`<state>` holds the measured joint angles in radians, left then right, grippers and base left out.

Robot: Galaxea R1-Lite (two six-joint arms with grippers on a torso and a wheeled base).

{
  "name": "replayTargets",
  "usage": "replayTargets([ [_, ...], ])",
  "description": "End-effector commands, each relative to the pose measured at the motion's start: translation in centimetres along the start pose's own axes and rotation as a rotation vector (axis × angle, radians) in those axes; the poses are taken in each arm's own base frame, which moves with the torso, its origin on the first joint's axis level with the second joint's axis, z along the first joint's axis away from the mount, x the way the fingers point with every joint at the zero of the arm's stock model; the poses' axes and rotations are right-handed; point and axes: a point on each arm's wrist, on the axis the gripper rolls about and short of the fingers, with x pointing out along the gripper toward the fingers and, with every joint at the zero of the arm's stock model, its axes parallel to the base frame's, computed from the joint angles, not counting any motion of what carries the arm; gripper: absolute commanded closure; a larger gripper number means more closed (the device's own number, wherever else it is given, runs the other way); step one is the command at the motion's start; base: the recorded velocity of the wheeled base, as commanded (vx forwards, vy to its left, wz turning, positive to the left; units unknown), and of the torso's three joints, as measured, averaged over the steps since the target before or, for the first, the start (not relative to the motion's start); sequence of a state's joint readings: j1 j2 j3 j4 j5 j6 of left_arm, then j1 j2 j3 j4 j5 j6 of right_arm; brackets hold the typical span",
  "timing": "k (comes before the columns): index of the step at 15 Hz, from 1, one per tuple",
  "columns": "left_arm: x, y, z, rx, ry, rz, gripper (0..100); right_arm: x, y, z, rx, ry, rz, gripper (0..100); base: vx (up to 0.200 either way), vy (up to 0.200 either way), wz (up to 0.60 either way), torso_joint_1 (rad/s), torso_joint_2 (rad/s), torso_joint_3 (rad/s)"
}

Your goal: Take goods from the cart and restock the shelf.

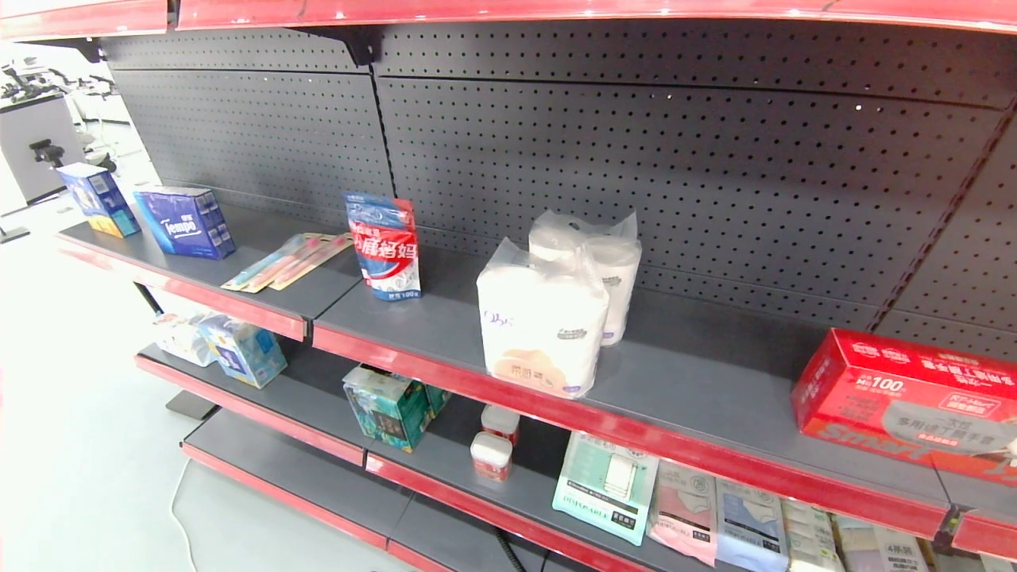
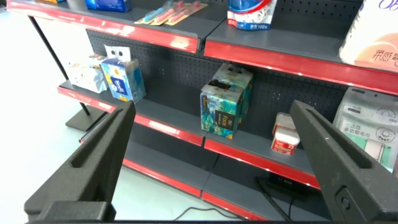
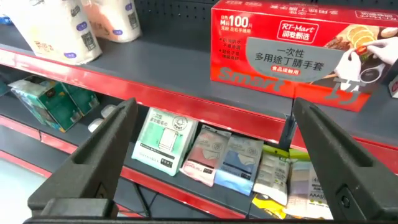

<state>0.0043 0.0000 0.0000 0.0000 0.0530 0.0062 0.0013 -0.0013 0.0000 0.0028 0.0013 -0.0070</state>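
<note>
Left tool (image 2: 208, 121) stands with jaws wide apart. Straight beyond it, on the lower shelf (image 2: 163, 115), sit two green boxes (image 2: 225, 99) and two small red jars (image 2: 286, 134). Right tool (image 3: 214, 109), likewise spread, faces one red glove box (image 3: 286, 46). Two toilet-roll packs (image 1: 544, 318) stand off toward the left tool's side, and the head view takes in two blue boxes (image 1: 187, 222) farther along.

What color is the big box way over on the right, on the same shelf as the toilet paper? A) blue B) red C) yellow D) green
B: the box on the shelf, right of the toilet paper packs, is red.
</note>
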Motion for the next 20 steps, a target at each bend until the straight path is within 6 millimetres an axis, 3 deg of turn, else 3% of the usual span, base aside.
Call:
replayTargets([
  [1,0.0,0.0,0.0,0.001,0.0,0.001,0,0.02,0.0,0.0,0.001,0.003,0.001,0,0.0,0.0,0.0,0.0,0.0,0.0],
  [8,0.0,0.0,0.0,0.001,0.0,0.001,0,0.01,0.0,0.0,0.001,0.002,0.001,0,0.0,0.0,0.0,0.0,0.0,0.0],
  [20,0.0,0.0,0.0,0.001,0.0,-0.002,0,0.02,0.0,0.0,0.001,0.003,0.001,0,0.0,0.0,-0.6,0.005,0.0,0.0],
])
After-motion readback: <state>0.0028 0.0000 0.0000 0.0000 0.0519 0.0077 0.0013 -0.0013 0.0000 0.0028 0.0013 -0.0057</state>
